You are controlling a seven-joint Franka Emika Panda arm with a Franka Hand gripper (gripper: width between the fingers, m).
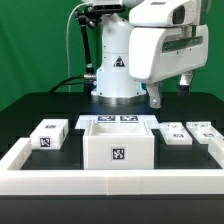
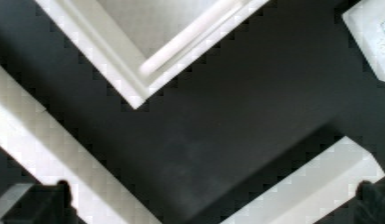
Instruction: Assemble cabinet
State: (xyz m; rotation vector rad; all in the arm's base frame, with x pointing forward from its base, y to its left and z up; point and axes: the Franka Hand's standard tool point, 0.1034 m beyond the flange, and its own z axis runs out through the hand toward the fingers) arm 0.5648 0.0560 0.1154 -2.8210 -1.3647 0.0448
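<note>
The two dark-tipped fingers (image 1: pixel 155 96) (image 2: pixel 38 203) hang spread wide apart with nothing held between them, raised above the black tabletop (image 1: pixel 60 105) toward the exterior view's right. Lower and nearer the front, the cabinet's large white plastic box body (image 1: pixel 118 150) stands upright at the middle, a tag on its front face. One small white tagged block (image 1: pixel 48 135) lies to its left, and two similar blocks (image 1: pixel 178 135) lie to its right. A long white rail (image 1: pixel 110 182) borders the front edge.

Exterior: low at front edge of black matte table (image 1: pixel 40 106) (image 2: pixel 224 130), facing back. Wrist: close, straight down; shares table, white plastic rail (image 1: pixel 110 183) (image 2: pixel 171 55).
</note>
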